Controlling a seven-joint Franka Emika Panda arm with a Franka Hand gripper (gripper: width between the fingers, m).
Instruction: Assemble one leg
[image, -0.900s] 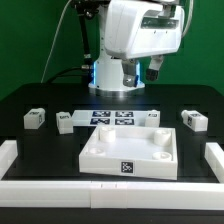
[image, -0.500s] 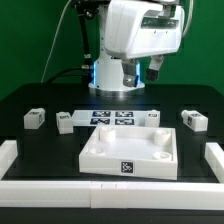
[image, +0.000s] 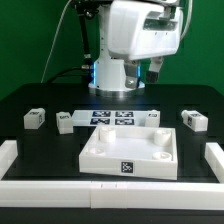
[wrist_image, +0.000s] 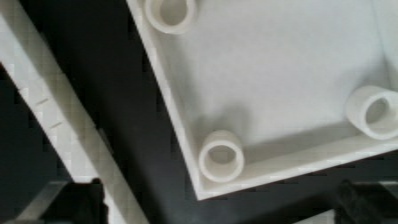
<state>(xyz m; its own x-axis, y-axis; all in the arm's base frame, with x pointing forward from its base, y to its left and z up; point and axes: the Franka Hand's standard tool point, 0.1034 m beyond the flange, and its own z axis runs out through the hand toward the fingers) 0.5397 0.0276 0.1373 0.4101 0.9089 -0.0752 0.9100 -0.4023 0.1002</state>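
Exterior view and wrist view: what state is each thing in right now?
Gripper: open, empty, above panel.
Panel: flat on table, sockets empty.
Far-left leg: loose on table.
Inner-left leg: loose on table.
Inner-right leg: loose, behind panel.
Far-right leg: loose on table.

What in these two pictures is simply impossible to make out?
Gripper: can be picked out below the arm's white housing in the exterior view. It shows only as dark blurred corners in the wrist view, so open or shut is unclear.
Legs: tags too small to read, exterior view.
Panel: blurred, cut off by the wrist view's edges.
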